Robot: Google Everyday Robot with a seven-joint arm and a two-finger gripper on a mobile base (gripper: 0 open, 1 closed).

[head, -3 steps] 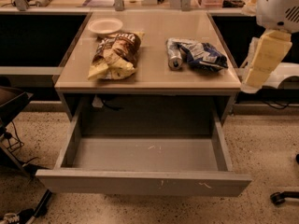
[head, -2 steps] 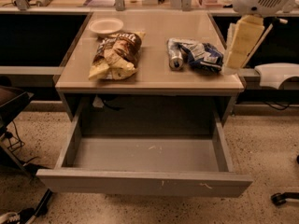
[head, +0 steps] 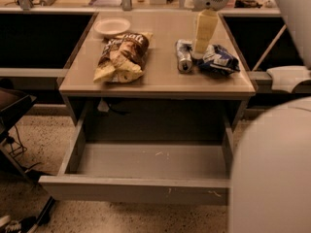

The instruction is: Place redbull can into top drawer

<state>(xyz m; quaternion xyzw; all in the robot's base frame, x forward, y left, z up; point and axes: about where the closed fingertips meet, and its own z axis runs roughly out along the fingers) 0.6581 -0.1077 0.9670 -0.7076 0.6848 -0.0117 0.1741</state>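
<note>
The redbull can (head: 183, 56) lies on its side on the wooden table top (head: 160, 79), right of centre, with its silver top facing the front. My gripper (head: 199, 51) hangs from above just right of the can, between it and a blue-and-white chip bag (head: 218, 59), well above the table surface. The top drawer (head: 133, 191) is pulled open below the table; its grey inside shows nothing in it and the front panel has small white scuffs.
A brown chip bag (head: 121, 56) lies left of centre on the table, with a white bowl (head: 112, 26) behind it. A large white part of my arm (head: 272, 169) covers the lower right. A dark chair (head: 12, 108) stands at the left.
My gripper has moved left from beyond the table's right edge to over the table, still well above the can's height.
</note>
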